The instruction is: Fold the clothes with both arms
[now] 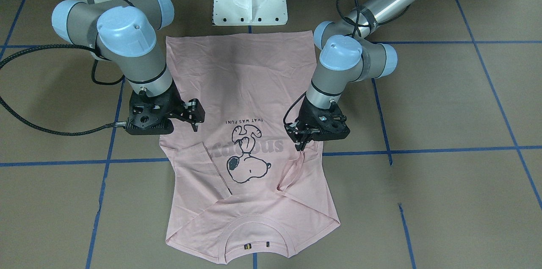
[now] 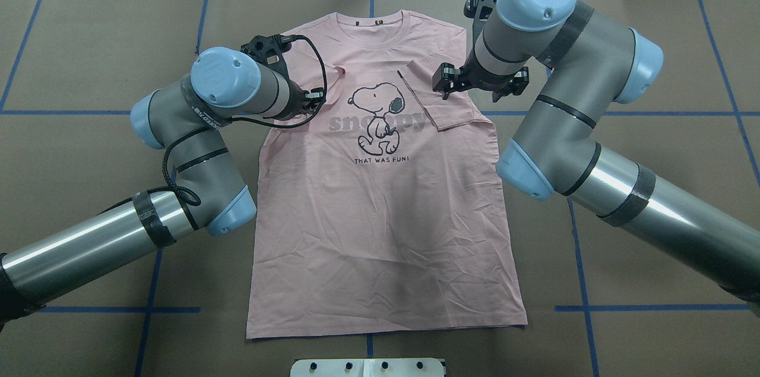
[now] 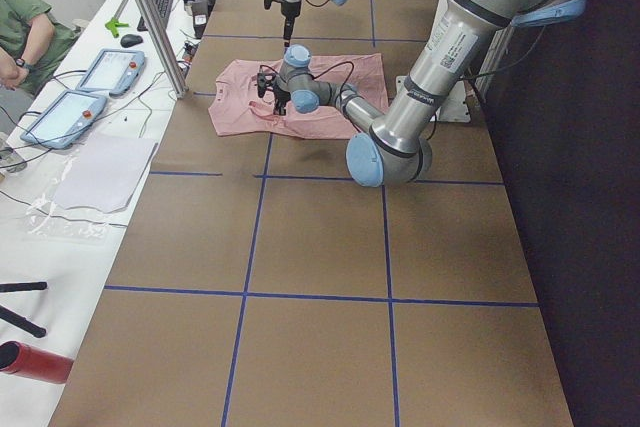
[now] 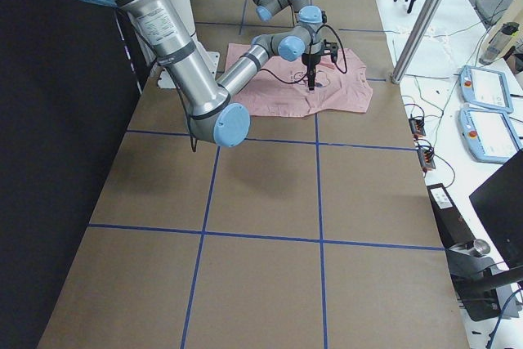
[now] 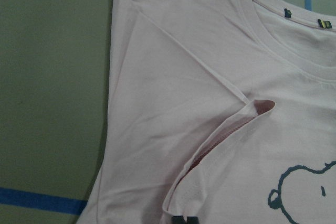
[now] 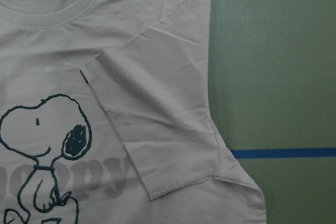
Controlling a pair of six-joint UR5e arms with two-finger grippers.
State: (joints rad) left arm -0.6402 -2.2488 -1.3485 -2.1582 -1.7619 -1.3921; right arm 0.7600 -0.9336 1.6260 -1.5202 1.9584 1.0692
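The pale pink printed T-shirt (image 2: 386,216) lies flat and print up at frame centre, collar toward the top. Both sleeves are turned inward, evidently to narrow it. The left gripper (image 1: 301,146) is closed on a sleeve hem, lifting it. The right gripper (image 1: 195,124) hovers empty; its opening cannot be determined. The brown table (image 2: 89,38) carries a blue tape grid. A white side bench (image 3: 60,287) stands alongside.

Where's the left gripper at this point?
In the front-facing view the left gripper is right of centre, down on a raised sleeve of the T-shirt, just right of the dog print.
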